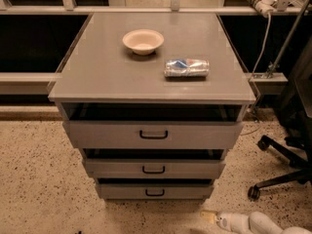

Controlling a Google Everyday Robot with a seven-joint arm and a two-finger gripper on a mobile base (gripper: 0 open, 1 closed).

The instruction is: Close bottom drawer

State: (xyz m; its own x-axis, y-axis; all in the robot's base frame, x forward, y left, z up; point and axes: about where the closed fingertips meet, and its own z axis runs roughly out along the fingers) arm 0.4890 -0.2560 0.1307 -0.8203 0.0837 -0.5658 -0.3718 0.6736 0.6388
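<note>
The gripper [209, 217] is seen at the bottom right, near the bottom drawer [154, 191]; how open it is cannot be told.

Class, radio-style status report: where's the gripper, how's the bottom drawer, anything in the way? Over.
Gripper low by the floor, right of and below the bottom drawer, not touching. Drawer front shows dark gap above. Nothing between them.

Smooth white plastic gripper [210, 217] low over the speckled stone floor [39, 179], matt grey bottom drawer [122, 191] just up-left of it.
</note>
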